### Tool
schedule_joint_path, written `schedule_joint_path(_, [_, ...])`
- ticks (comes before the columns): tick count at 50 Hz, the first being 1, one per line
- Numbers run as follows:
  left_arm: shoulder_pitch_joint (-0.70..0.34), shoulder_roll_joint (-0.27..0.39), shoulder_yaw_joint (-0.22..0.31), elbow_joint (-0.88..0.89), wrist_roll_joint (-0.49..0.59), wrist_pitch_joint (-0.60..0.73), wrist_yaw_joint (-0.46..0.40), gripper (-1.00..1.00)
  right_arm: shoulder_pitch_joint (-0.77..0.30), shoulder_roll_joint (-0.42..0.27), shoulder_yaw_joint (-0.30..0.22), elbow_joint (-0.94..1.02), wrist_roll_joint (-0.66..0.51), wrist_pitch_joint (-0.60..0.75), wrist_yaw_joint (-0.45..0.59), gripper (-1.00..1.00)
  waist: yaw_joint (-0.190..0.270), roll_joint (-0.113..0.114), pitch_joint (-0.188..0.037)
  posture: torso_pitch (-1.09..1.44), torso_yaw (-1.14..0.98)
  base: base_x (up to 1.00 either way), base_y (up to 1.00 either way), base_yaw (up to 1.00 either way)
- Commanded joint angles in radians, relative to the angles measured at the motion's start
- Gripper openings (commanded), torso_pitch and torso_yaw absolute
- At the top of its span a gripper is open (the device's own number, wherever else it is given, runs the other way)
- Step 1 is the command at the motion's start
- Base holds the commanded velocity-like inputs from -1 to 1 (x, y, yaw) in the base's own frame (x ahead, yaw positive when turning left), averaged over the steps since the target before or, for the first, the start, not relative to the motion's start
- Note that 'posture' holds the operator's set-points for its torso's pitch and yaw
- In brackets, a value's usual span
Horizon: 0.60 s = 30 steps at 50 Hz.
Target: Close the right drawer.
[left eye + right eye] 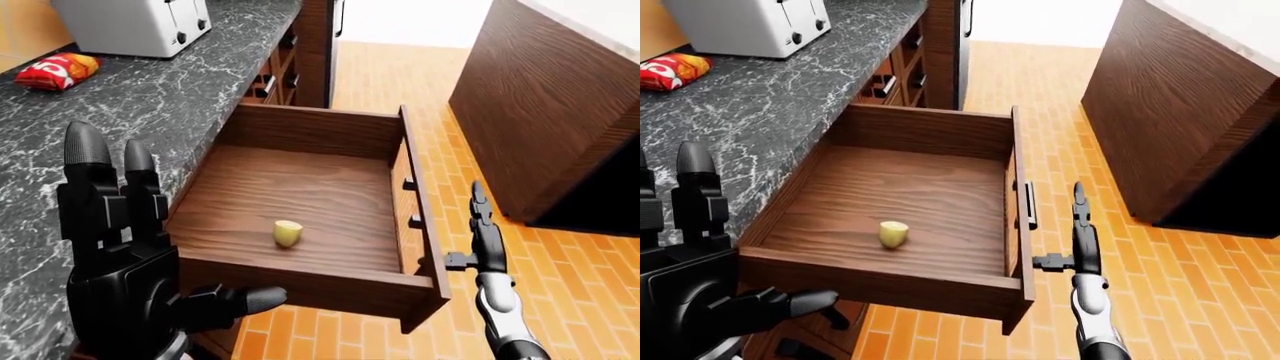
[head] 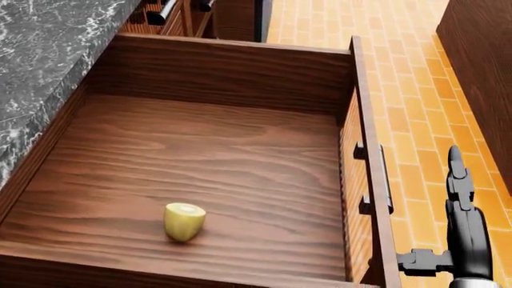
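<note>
The right drawer (image 1: 330, 202) stands pulled all the way out from under the dark marbled surface (image 1: 130, 112), its wood-grain floor bare but for one small yellow-green piece of fruit (image 1: 287, 233) lying toward the lower middle. The drawer's front panel faces the right of the view, with a dark bar handle (image 1: 1029, 205) on its outer face.

My right hand (image 1: 484, 232) stands upright just beside that front panel, near the handle but apart from it, fingers straight and pointing up, the thumb stuck out sideways toward the panel; it grips nothing. My left hand (image 1: 125, 262) is raised at the lower left of the left-eye view, over the edge of the surface, fingers spread and upright, thumb out to the side, empty.

On the surface, at the top left, sit a white toaster (image 1: 135, 24) and a red snack bag (image 1: 58, 71). The floor (image 1: 560, 285) is orange brick tile. A dark wooden island (image 1: 560, 112) rises at the right, well apart from the drawer.
</note>
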Motion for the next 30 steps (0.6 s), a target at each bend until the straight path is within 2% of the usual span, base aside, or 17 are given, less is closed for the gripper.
schedule_joint_path(1, [-0.006, 0.001, -0.002, -0.036, 0.000, -0.025, 0.000, 1.00, -0.033, -0.012, -0.002, -0.034, -0.010, -0.023, -0.010, 1.00, 0.003, -0.004, -0.016, 0.00, 0.00, 0.00, 0.00, 0.00])
schedule_joint_path(17, [-0.010, -0.001, 0.001, -0.034, 0.000, -0.023, 0.001, 1.00, -0.114, -0.004, 0.032, -0.049, -0.099, 0.040, 0.008, 1.00, 0.003, -0.007, -0.016, 0.00, 0.00, 0.00, 0.00, 0.00])
schedule_joint_path(30, [-0.012, 0.000, 0.004, -0.035, -0.004, -0.019, 0.003, 1.00, -0.168, 0.030, 0.053, -0.054, -0.109, 0.074, 0.033, 1.00, -0.002, -0.004, -0.018, 0.00, 0.00, 0.00, 0.00, 0.00])
